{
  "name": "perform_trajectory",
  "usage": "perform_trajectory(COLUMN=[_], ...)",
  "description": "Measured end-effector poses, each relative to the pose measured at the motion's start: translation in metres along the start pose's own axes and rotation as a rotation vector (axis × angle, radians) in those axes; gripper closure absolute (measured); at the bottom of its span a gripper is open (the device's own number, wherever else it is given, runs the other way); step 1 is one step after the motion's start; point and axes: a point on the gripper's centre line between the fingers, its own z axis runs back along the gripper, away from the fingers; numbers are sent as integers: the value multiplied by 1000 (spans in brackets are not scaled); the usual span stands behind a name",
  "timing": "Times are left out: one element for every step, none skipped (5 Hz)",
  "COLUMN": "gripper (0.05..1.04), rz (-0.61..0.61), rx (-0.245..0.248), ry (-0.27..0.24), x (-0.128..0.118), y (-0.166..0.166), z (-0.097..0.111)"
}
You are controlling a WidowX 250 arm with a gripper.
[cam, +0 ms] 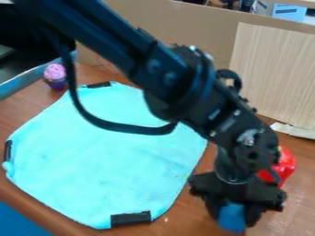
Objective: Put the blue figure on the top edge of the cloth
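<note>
My black two-finger gripper [234, 215] at lower right in view, pinching the small blue figure [231, 220] beside the turquoise fabric cloth [111, 147]. Grasp apparently complete; I judge carriage to the cloth's top edge, lowering and release outstanding.

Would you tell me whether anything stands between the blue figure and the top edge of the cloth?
Nothing visible stands between the blue figure and the top edge of the cloth, though the robot arm hides the cloth's upper right part.
</note>
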Motion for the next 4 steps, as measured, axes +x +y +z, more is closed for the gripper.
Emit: perform_trajectory(gripper=[167, 81, 84, 84], rz=[-25, -27, -72, -110], rx=[7, -13, -54, -83], ry=[10, 10, -6, -13], x=[-6, -2, 5, 10], y=[4, 8, 11, 24], z=[-4, 12, 48, 92])
